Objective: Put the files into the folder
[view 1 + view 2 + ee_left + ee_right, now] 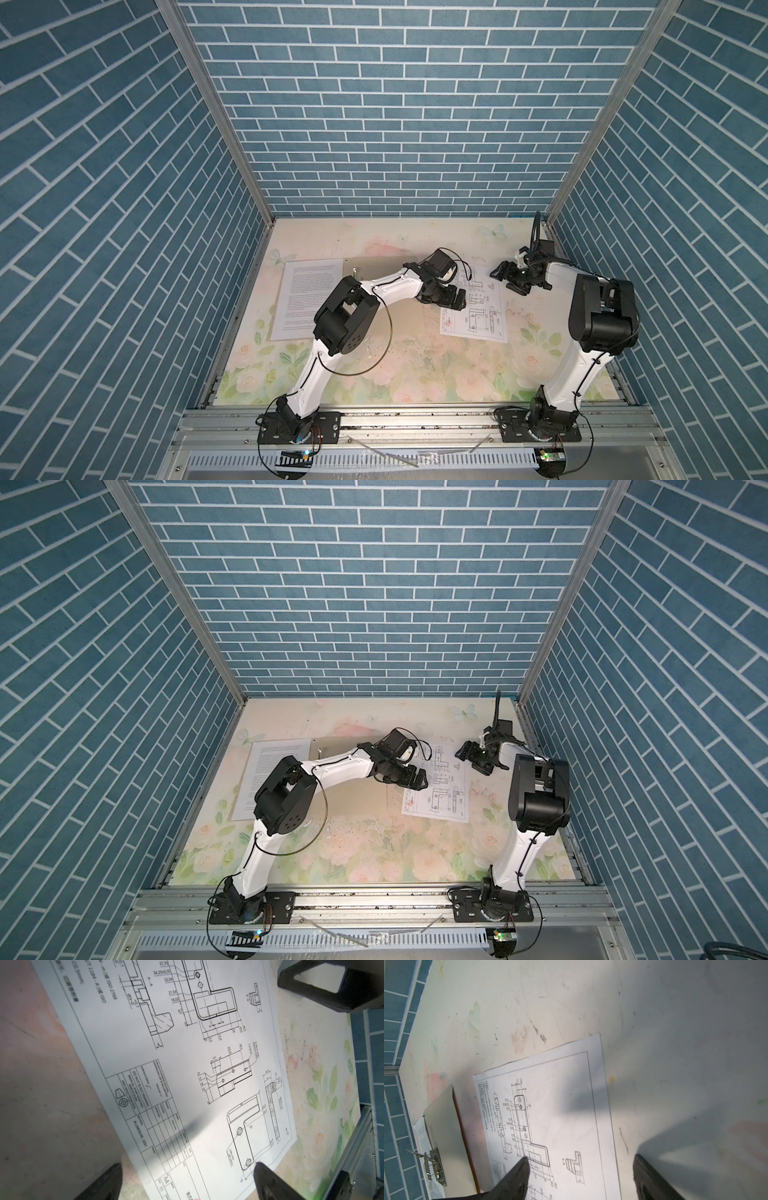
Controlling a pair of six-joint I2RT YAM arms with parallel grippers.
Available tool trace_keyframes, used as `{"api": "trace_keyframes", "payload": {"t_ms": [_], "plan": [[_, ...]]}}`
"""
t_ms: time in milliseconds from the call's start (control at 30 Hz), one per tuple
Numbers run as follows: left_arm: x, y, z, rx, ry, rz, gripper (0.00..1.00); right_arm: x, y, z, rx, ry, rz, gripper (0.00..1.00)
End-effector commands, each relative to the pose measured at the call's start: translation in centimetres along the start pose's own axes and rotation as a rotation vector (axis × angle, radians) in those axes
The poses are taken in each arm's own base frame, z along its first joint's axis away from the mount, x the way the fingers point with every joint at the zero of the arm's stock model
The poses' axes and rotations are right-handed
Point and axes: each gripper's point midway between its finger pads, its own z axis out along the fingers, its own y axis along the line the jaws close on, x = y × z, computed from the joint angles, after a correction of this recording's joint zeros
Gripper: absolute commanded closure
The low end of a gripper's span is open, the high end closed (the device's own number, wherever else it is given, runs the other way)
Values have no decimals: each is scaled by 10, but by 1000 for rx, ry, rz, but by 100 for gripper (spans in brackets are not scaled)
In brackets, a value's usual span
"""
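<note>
left gripper (pixel 456 300) jaws spread wide, empty, low over left edge of drawing sheet (pixel 478 322); left arm (pixel 390 286) stretched rightward from raised elbow, crossing above folder (pixel 374 268); right gripper (pixel 506 280) jaws apart, empty, above drawing sheet's far right corner; right arm (pixel 598 316) elbow high, wrist folded leftward; text sheet (pixel 309 291) flat, just left of folder

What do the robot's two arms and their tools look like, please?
The left arm and right arm have white link shells, bulky black joint housings and thin black cables looping alongside. The left tool and right tool are black, each with two angular fingers.
</note>
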Motion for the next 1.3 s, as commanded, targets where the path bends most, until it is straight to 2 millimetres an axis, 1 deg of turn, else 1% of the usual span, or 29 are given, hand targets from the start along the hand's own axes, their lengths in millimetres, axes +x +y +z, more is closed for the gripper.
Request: {"api": "trace_keyframes", "payload": {"t_ms": [0, 100, 233, 400, 500, 600, 833, 1100, 1200, 1267], "plan": [[48, 36, 9, -110, 145, -91, 0, 38, -21, 5, 79, 88, 64, 22], [51, 34, 6, -102, 148, -98, 0, 45, -19, 7, 61, 102, 70, 23], [64, 32, 9, -91, 173, -107, 0, 54, -12, 12, 46, 113, 62, 23], [86, 24, 18, -68, 232, -107, 1, 66, -6, 16, 38, 130, 71, 23], [95, 19, 25, -34, 247, -127, 2, 72, -3, 15, 20, 136, 95, 24], [101, 19, 32, -8, 256, -147, 2, 79, 2, 16, -13, 142, 120, 25], [98, 16, 43, 44, 245, -166, 2, 92, 11, 14, -89, 134, 178, 27], [91, 10, 37, 105, 184, -186, 2, 99, 10, 13, -106, 127, 204, 26], [89, 9, 37, 124, 170, -201, 4, 99, 12, 13, -121, 117, 218, 26], [87, 6, 39, 143, 165, -207, 7, 99, 12, 14, -130, 111, 229, 27]]}}
